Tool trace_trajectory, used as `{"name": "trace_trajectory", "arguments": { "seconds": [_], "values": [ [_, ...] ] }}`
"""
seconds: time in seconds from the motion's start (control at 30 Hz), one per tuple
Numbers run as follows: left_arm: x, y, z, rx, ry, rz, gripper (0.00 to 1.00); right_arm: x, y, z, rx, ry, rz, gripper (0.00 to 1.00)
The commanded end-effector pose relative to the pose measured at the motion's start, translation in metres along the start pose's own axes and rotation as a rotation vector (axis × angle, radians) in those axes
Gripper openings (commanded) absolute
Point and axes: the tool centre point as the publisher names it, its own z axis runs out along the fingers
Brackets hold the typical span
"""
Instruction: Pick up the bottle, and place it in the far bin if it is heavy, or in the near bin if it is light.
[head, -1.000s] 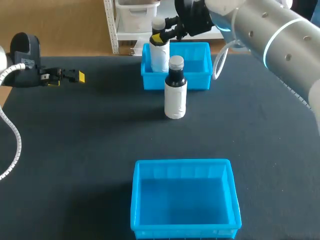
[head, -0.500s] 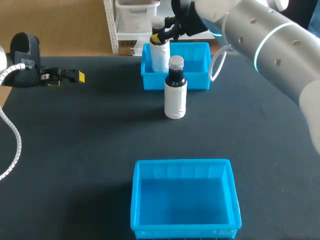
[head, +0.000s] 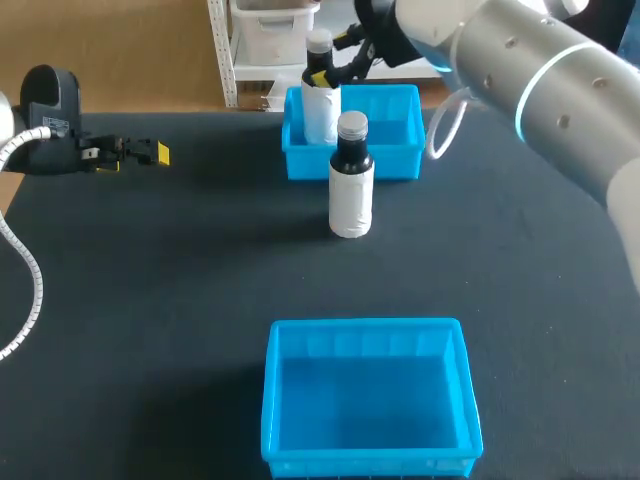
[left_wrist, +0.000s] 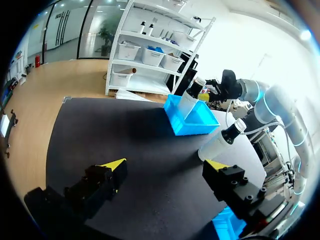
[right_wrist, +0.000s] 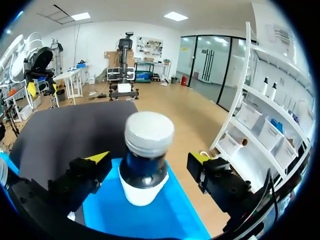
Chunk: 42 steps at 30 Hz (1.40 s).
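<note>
Black table (head: 150, 300): right fingers (right_wrist: 91, 171) flank bottle (right_wrist: 145, 165) in far bin (head: 400, 135).

Table (head: 150, 300): near bin (head: 365, 400) at front centre, far bin (head: 390, 140) at back centre, well apart. Standing bottle (head: 351, 185) upright on table just before far bin's front wall, between bins. Second bottle (head: 320, 100) upright in far bin's left part. Right gripper (right_wrist: 148, 159) over far bin, fingers either side of second bottle's neck, not touching. Left gripper (left_wrist: 164, 165) over table's far left, well apart from bins.
</note>
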Motion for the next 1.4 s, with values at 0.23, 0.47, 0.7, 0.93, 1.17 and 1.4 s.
{"name": "trace_trajectory", "arguments": {
  "seconds": [0.23,0.47,0.7,0.93,1.17,1.4],
  "values": [
    [0.000,0.000,0.000,0.000,0.000,0.000,1.00,0.038,-0.003,-0.091,-0.451,0.022,0.011,1.00],
    [0.000,0.000,0.000,0.000,0.000,0.000,1.00,0.062,0.014,-0.142,-0.360,0.044,0.001,1.00],
    [0.000,0.000,0.000,0.000,0.000,0.000,1.00,0.070,0.050,-0.168,-0.300,0.064,-0.027,1.00],
    [0.000,0.000,0.000,0.000,0.000,0.000,1.00,0.075,0.083,-0.180,-0.267,0.043,-0.023,1.00],
    [0.000,0.000,0.000,0.000,0.000,0.000,1.00,0.076,0.114,-0.174,-0.271,0.024,-0.012,1.00],
    [0.000,0.000,0.000,0.000,0.000,0.000,1.00,0.070,0.136,-0.161,-0.284,-0.001,-0.010,1.00]
  ]
}}
